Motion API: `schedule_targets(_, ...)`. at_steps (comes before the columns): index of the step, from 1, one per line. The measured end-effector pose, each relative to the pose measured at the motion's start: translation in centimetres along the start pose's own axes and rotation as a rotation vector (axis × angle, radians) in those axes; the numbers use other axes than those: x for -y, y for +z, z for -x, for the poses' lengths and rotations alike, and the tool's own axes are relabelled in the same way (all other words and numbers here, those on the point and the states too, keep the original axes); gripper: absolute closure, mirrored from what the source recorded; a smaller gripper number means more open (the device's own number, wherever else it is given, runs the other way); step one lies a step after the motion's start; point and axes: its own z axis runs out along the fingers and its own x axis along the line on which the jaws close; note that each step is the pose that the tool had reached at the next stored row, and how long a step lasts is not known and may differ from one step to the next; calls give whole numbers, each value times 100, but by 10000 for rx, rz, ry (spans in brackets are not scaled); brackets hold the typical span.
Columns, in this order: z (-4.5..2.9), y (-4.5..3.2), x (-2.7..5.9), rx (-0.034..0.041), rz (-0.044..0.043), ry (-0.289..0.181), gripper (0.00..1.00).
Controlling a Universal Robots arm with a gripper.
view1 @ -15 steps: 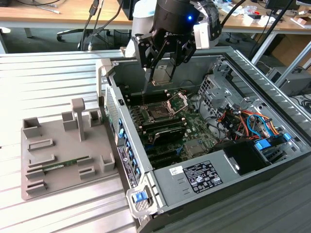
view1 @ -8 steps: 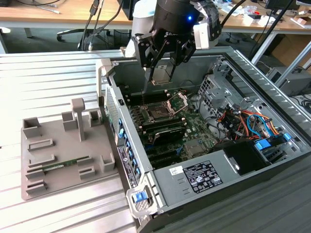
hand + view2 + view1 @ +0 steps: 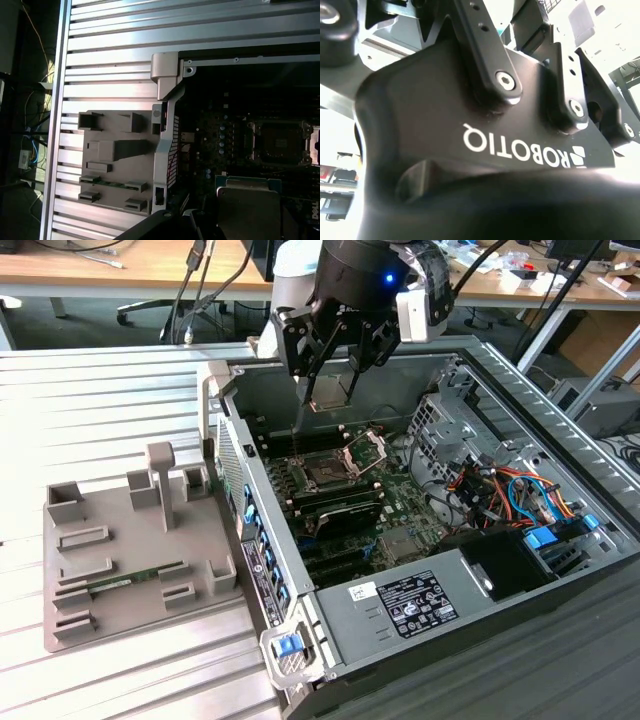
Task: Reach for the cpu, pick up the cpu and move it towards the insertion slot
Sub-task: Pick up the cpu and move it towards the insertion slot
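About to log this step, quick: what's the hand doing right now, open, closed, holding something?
Hand: closed on the cpu, held up inside the open computer case, above the insertion slot.

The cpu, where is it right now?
In the exterior view the cpu hangs in the gripper above the open computer case, over the insertion slot.

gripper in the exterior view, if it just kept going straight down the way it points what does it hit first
Probably the motherboard beside the insertion slot. The gripper holds the cpu above the open computer case, pointing down near the socket's far edge; depth is unclear, so it might land on the slot's frame instead.
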Motion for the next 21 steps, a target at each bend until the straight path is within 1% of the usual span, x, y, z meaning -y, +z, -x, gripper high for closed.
schedule_targets(10,13,2,1,0,0,0,45)
schedule_targets(18,47,10,4,0,1,0,45)
schedule_targets(21,70,18,6,-1,0,0,45)
